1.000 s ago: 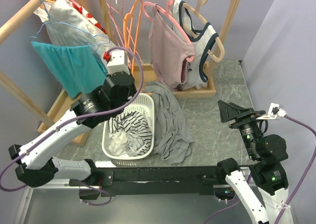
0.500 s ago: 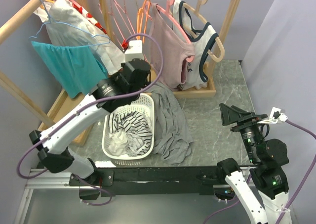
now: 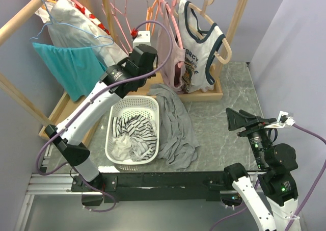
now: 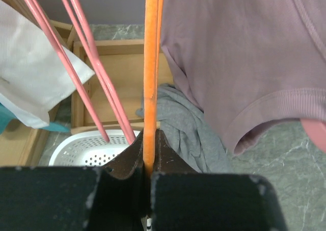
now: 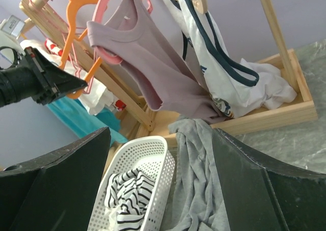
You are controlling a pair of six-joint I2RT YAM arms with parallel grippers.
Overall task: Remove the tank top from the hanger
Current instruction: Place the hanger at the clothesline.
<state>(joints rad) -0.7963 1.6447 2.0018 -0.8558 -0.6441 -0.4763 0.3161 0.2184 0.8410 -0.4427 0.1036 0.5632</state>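
Orange hanger (image 4: 151, 62) sits pinched in the left jaws beside the pink tank top (image 4: 239, 52); right jaws gape wide.

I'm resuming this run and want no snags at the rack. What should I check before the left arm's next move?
1. Left claw has a firm grip: ok, shut on the orange hanger.
2. The gripped hanger carries the tank top: not ok. It hangs on the pink hanger alongside.
3. Right claw is free to help: ok, open and holding nothing.
4. Orange hanger's hook is clear of the rail: cannot tell.
5. Basket sits near the rack: ok.
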